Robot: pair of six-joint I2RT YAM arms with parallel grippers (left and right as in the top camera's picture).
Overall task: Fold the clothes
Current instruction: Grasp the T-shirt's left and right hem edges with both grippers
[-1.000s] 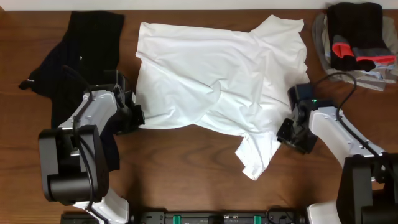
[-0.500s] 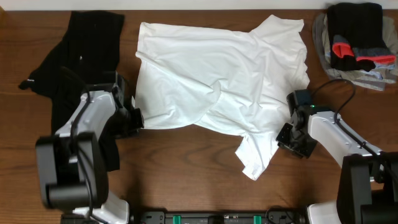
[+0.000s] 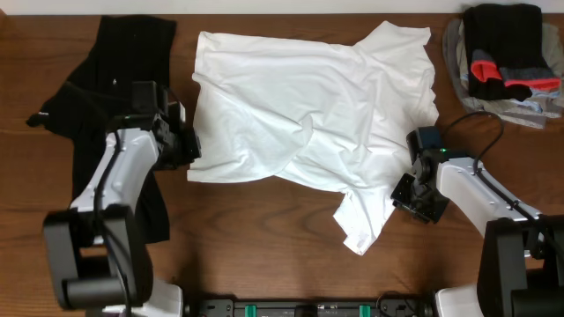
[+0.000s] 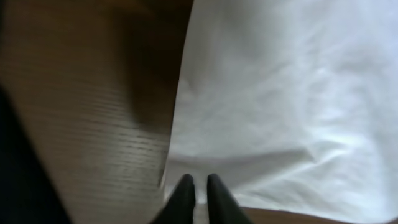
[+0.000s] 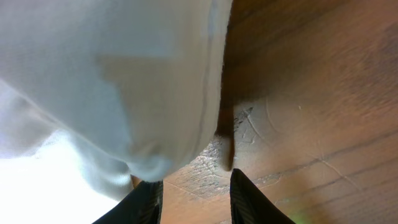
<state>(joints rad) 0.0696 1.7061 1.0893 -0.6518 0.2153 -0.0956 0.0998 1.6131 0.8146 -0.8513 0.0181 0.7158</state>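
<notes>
Lower left, the left arm is showing white shells over black joints. Lower right, the right arm is matching it, a black cable looping above and a green light glowing.

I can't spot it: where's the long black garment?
Overhead view: the black garment lies far left, beside the white T-shirt, partly under the left arm.

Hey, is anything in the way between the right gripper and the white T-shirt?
Nothing visible is. The right gripper is open right at the hem of the white T-shirt, with only bare wooden table showing between its fingers.
</notes>
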